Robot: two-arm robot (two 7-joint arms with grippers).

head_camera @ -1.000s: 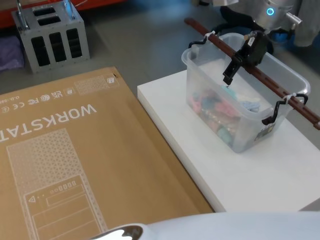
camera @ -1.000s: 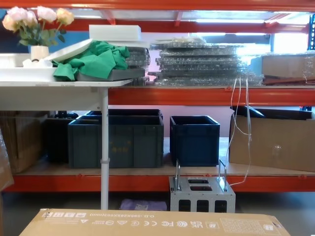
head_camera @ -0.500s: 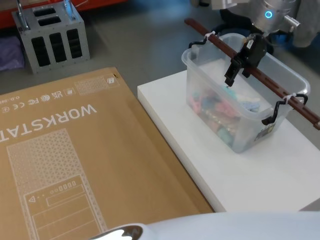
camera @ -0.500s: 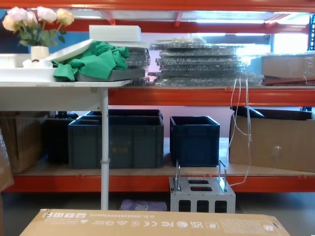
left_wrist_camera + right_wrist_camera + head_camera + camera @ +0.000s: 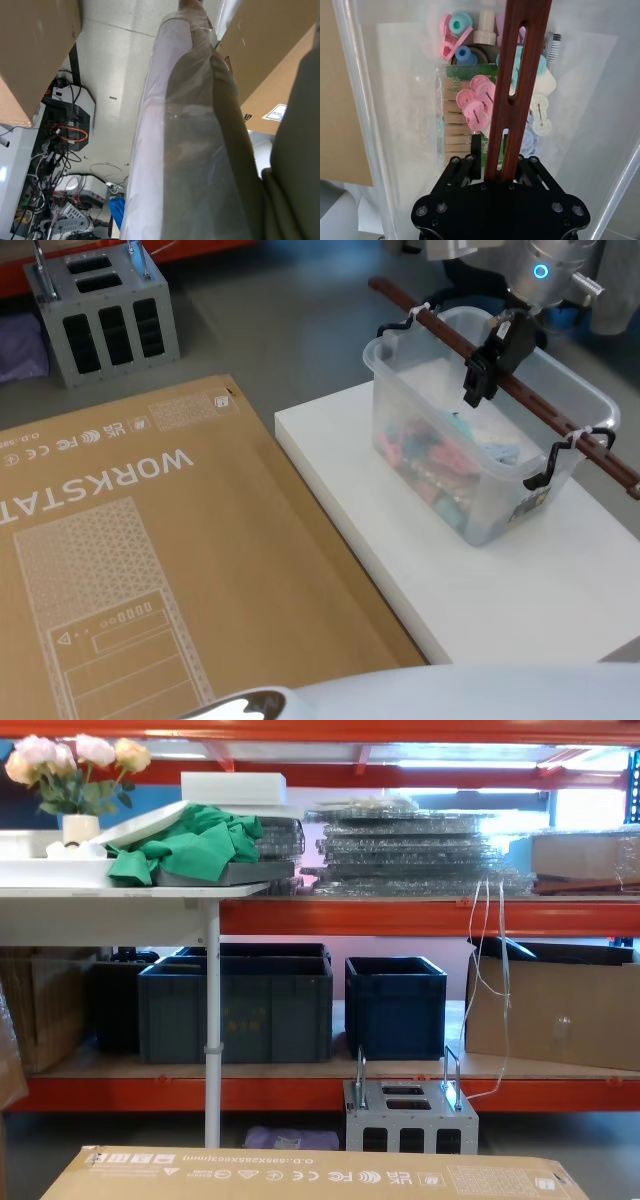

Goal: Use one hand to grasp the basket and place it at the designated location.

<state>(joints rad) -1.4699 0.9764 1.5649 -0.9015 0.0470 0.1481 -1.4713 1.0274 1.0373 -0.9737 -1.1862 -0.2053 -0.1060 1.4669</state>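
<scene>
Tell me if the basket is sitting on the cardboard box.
No, the basket rests on the white board, beside the cardboard box.

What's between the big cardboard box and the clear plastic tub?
Only a bare strip of the white platform that the basket stands on, running to the edge of the cardboard box, as the head view shows.

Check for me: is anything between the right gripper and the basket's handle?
Nothing visible stands in the way. The right gripper sits astride the red-brown handle near its middle, above the basket, which is on the white platform.
</scene>
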